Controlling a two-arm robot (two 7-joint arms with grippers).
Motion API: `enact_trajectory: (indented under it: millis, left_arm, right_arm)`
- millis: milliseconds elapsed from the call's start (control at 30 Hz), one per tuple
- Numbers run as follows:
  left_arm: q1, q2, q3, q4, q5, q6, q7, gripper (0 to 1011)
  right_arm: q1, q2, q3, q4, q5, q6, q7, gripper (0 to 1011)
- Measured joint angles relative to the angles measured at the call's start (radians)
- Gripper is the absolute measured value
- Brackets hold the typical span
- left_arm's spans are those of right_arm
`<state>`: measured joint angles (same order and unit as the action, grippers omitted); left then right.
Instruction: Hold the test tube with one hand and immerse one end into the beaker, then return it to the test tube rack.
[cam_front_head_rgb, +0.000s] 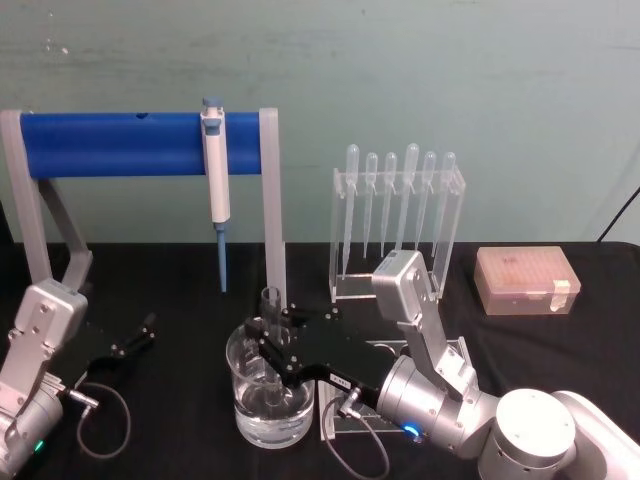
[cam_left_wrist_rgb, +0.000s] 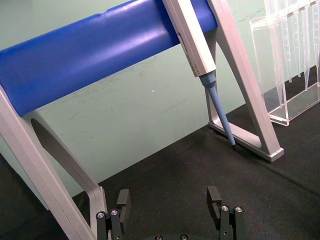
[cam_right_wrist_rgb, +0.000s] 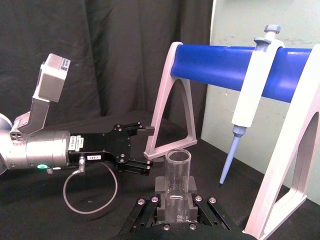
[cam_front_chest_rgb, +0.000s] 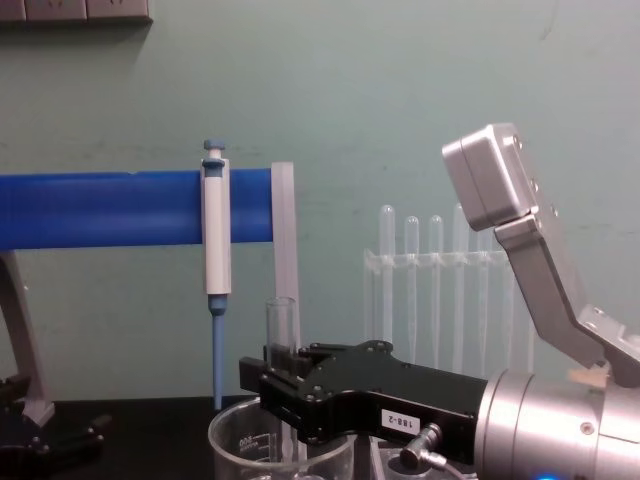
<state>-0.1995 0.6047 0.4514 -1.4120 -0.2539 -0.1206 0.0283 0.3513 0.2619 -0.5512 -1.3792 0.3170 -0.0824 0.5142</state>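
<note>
The clear test tube stands upright with my right gripper shut on its middle. Its lower end reaches down inside the glass beaker, which holds clear liquid near the table's front. In the chest view the test tube rises above the black right gripper, over the beaker rim. In the right wrist view the test tube sits clamped between the fingers. My left gripper rests open and empty at the left, also seen as the left gripper in its own wrist view.
A blue bar on grey legs carries a hanging blue-and-white micropipette just behind the beaker. A clear rack of plastic pipettes stands behind my right arm. A closed tip box sits at the right.
</note>
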Motion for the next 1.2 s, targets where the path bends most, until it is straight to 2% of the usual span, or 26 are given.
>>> enact_trajectory:
  millis: [967,1200]
  left_arm:
    - [0.0,0.0,0.0,0.0,0.0,0.0,0.0,1000]
    - [0.0,0.0,0.0,0.0,0.0,0.0,0.0,1000]
  right_arm:
    - [0.0,0.0,0.0,0.0,0.0,0.0,0.0,228]
    - [0.005,0.007,-0.002,-0.026,-0.02,0.001,-0.007,227]
